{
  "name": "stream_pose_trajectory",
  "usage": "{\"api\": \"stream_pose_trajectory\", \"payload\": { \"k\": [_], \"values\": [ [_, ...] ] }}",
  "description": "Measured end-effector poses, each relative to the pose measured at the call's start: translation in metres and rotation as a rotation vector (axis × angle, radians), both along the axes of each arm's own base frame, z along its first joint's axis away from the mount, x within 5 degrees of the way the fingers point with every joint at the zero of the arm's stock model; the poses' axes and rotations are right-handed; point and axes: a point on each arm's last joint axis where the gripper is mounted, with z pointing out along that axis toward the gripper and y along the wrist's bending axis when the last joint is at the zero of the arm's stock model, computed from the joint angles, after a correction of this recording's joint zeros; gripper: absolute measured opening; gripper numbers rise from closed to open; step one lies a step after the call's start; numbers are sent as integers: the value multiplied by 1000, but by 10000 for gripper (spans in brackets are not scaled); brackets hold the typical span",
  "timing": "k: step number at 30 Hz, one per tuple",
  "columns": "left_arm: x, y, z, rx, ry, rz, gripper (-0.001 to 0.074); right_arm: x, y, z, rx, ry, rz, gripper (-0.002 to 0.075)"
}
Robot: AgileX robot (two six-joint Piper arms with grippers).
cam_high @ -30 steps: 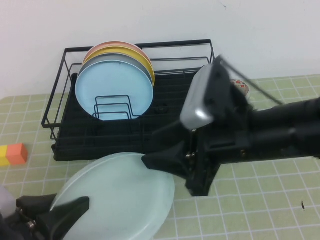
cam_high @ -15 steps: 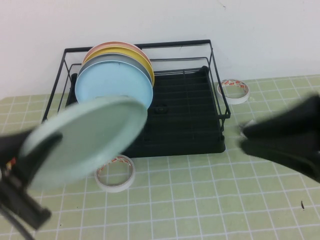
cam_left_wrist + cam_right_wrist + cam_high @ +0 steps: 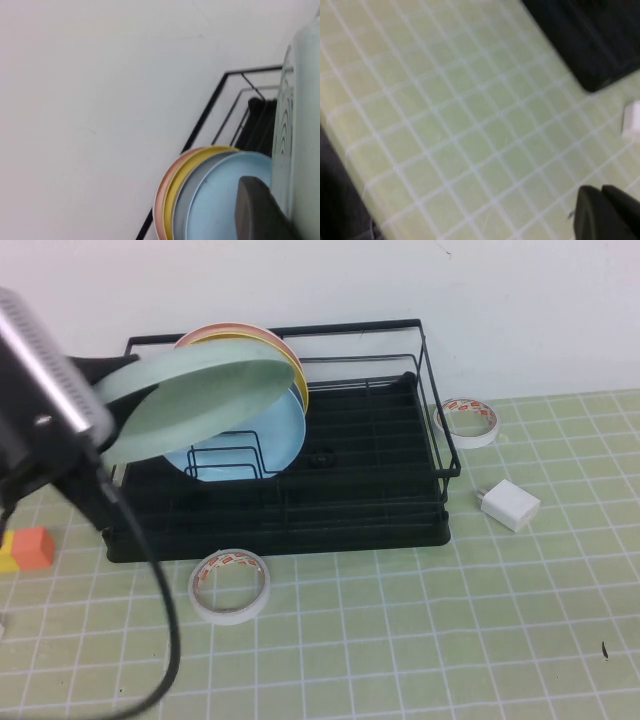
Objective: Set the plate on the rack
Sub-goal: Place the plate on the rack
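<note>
My left gripper (image 3: 108, 425) is shut on the edge of the pale mint-green plate (image 3: 190, 400) and holds it tilted in the air above the left end of the black wire rack (image 3: 421, 360). The plate hangs just in front of the sky-blue plate (image 3: 280, 435), which stands in the dividers with grey, yellow (image 3: 292, 362) and pink plates behind it. In the left wrist view one dark finger (image 3: 257, 210) presses on the mint plate (image 3: 305, 135), with the blue plate (image 3: 215, 200) and rack wire (image 3: 212, 102) beyond. My right gripper (image 3: 601, 192) is shut and empty, high over the green mat, out of the high view.
A tape roll (image 3: 230, 585) lies in front of the rack, and another (image 3: 468, 420) lies at its right. A white charger (image 3: 510, 505) sits right of the rack and also shows in the right wrist view (image 3: 632, 119). An orange and yellow block (image 3: 28, 548) lies at the left edge.
My left gripper has carried the mint plate up and back over the rack's left end. The right arm has drawn back out of the high view.
</note>
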Motion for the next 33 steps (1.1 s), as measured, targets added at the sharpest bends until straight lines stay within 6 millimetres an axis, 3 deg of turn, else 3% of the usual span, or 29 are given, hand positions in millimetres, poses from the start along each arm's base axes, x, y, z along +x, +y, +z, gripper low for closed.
{"api": "stream_pose_trajectory", "payload": {
  "k": [6, 11, 21, 33],
  "values": [
    [52, -8, -26, 155, 29, -21, 113, -20, -17, -45, -16, 31, -39, 6],
    [89, -13, -49, 294, 19, -48, 113, -30, -33, -69, 18, -37, -129, 6],
    [133, -20, -71, 397, 4, -82, 113, -41, -50, -62, 118, -187, -229, 5],
    [151, -22, -106, 365, 118, -85, 117, -39, -51, -65, 135, -186, -264, 5]
  ]
}}
